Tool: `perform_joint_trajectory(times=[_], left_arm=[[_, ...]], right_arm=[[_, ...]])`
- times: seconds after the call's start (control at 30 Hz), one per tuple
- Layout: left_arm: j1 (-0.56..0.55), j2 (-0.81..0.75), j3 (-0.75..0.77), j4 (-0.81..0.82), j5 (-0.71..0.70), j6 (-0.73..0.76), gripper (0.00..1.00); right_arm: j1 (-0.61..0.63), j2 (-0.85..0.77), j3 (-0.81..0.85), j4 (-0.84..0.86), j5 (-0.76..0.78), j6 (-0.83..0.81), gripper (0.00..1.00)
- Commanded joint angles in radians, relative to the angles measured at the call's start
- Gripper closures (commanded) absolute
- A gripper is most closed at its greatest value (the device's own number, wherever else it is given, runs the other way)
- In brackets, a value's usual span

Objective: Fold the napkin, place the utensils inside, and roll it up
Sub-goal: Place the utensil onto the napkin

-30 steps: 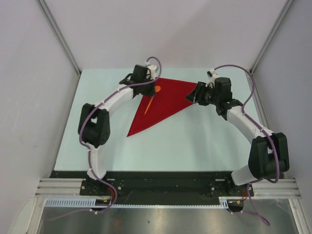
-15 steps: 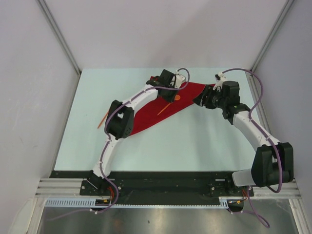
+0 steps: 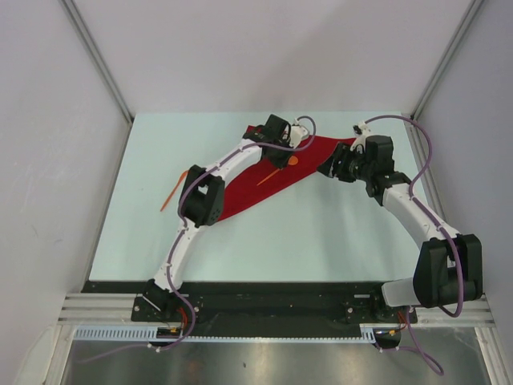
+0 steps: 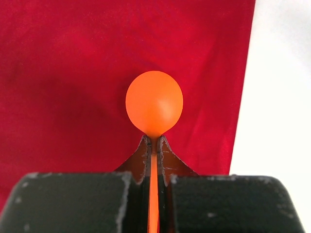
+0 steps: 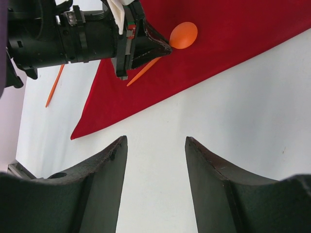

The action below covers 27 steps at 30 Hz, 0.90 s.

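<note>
Now placing utensils: left claw [image 4: 153, 145] pinches the spoon [image 4: 154, 108] by its neck over the folded napkin [image 4: 73, 73] lying flat on the table [image 3: 321, 233]; right claw [image 5: 155, 143] gapes empty beside it — next, likely, set it down, then fetch the stray piece [image 3: 170, 192].

Left arm [image 3: 232, 160] lies across the napkin [image 3: 250, 195]; bare table [image 3: 321, 233], seemingly, before right gripper [image 5: 155, 143].

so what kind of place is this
Probably a robot lab cell: bare white panels enclose a pale table, with the left arm and right arm bolted to a metal rail at its edge.
</note>
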Motion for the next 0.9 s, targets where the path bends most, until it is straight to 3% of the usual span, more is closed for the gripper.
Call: perform_joint_trajectory(times=[0.0,0.33,0.37,0.4,0.43,0.5,0.53,0.6,0.7,0.87], left_arm=[[0.000,0.026,0.065,0.015,0.006,0.052,0.99],[-0.006,0.053,0.099,0.043,0.012,0.063,0.97],[-0.006,0.053,0.100,0.044,0.009,0.063,0.93],[-0.006,0.052,0.100,0.049,0.001,0.061,0.65],[-0.006,0.047,0.099,0.054,-0.025,0.049,0.49],[-0.004,0.037,0.097,0.069,-0.045,0.032,0.26],[-0.006,0.012,0.094,0.078,-0.048,0.026,0.20],[-0.006,-0.020,0.080,0.104,-0.047,0.015,0.10],[-0.004,-0.121,0.030,0.146,-0.076,0.009,0.03],[0.045,-0.397,-0.247,0.198,-0.122,0.043,0.01]], right_arm=[[-0.004,-0.008,0.001,0.008,-0.017,-0.009,0.44],[-0.005,0.015,0.003,0.011,-0.020,-0.004,0.43],[-0.007,0.016,0.003,0.010,-0.021,-0.004,0.44],[-0.009,0.016,0.004,0.011,-0.023,-0.004,0.43],[-0.007,0.021,0.006,0.010,-0.024,-0.003,0.43],[-0.007,0.021,0.007,0.013,-0.027,-0.003,0.44],[-0.009,0.018,0.007,0.014,-0.027,0.000,0.43],[-0.009,0.016,0.007,0.014,-0.027,0.000,0.43],[-0.013,0.012,0.007,0.014,-0.027,0.000,0.43],[-0.024,0.010,0.001,0.020,-0.038,-0.006,0.43]])
